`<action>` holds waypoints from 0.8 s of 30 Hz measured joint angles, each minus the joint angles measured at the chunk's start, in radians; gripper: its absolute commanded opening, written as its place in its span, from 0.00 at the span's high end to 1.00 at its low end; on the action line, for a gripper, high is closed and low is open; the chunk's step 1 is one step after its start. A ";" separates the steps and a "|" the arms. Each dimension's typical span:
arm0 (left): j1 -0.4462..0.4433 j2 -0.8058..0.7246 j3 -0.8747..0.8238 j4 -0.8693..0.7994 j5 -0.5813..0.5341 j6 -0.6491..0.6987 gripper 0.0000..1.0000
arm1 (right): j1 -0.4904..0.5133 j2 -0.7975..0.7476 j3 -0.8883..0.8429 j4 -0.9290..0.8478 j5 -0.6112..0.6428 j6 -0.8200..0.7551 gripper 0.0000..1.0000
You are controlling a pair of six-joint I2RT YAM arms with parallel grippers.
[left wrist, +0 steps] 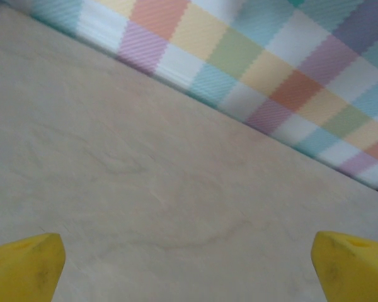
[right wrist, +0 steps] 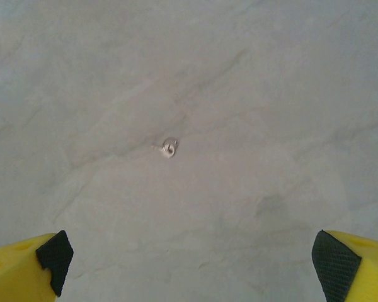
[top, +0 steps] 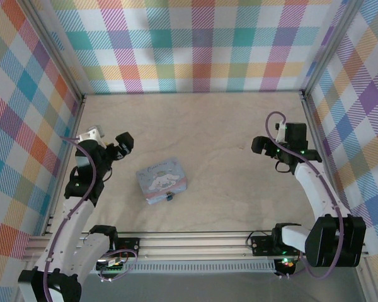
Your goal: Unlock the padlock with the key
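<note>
The tiny dark blue padlock [top: 169,197] hangs at the front edge of a pale blue cartoon-printed tin [top: 163,180], left of the table's middle. A tiny pale metal key [right wrist: 169,148] lies flat on the table, ahead of my right gripper [right wrist: 190,255] and a little left of its centre line. That gripper is open, its yellow fingers [right wrist: 25,267] spread wide, holding nothing. My left gripper [left wrist: 188,255] is open too, over bare table up and left of the tin and facing the back wall. In the top view the left gripper [top: 124,143] and right gripper [top: 262,146] sit on opposite sides.
Plaid-patterned walls [top: 195,44] close the table in at the back and on both sides. An aluminium rail [top: 195,242] runs along the near edge by the arm bases. Bare beige tabletop [top: 220,138] lies between the two grippers.
</note>
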 measured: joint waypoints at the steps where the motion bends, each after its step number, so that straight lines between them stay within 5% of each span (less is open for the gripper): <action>1: 0.000 0.006 0.004 -0.011 0.029 -0.014 0.00 | 0.000 0.000 0.011 -0.027 -0.008 0.005 0.03; 10: -0.037 0.075 0.006 -0.047 0.184 -0.109 0.00 | 0.037 0.137 0.128 -0.174 -0.040 0.025 0.17; 24: -0.282 0.262 0.024 0.036 0.173 -0.183 0.00 | 0.137 0.561 0.383 -0.252 0.043 -0.014 0.31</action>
